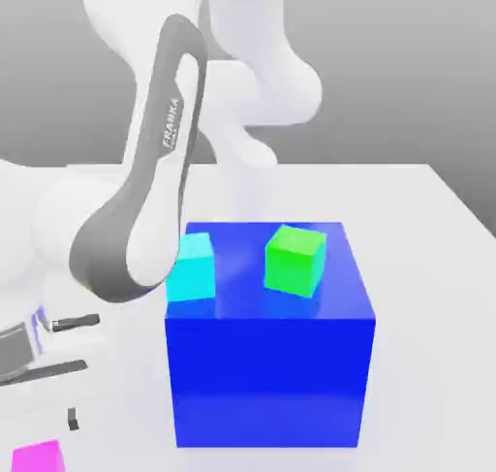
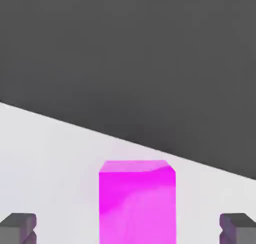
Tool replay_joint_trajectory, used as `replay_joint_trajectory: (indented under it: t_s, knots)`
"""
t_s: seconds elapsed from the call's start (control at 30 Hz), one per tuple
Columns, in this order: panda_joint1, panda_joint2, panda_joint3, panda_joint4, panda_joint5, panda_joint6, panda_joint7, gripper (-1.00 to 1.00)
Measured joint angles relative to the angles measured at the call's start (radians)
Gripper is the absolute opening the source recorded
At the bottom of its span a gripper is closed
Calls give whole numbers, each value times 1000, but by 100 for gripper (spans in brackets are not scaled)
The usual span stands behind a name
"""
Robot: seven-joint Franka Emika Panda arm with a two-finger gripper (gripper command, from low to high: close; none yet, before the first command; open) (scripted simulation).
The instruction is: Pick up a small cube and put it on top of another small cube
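The pincer (image 2: 128,228) stands wide apart, its two dark fingertips (image 2: 19,227) flanking the small magenta cube (image 2: 137,200) with clear gaps on both sides; it grips nothing and touches nothing. That cube sits on the white worktop (image 2: 45,158), between the tips. In the exterior view the arm (image 1: 145,199) bends low toward 8 o'clock (its hand near the picture's edge), with the magenta cube (image 1: 37,456) at 7 o'clock. A big blue cube (image 1: 271,363) carries a cyan cube (image 1: 194,271) and a green cube (image 1: 294,260).
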Motion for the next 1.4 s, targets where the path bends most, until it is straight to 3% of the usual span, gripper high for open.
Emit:
replay_joint_trajectory:
  t_s: [0.03,0.07,0.3,0.43,0.77,1.07,1.33,1.4]
  knots:
    - [-16,37,19,9,17,27,-13,0]
    - [-25,58,30,15,26,42,-20,-100]
    - [-23,55,28,14,25,38,-20,-100]
    - [25,-72,-30,-20,-34,-56,27,-100]
    - [156,-382,26,-137,-26,-281,261,-100]
    - [251,-705,112,-253,-167,-449,581,-100]
    - [238,-994,282,-358,-320,-595,888,-100]
    - [234,-1017,309,-396,-339,-577,930,-100]
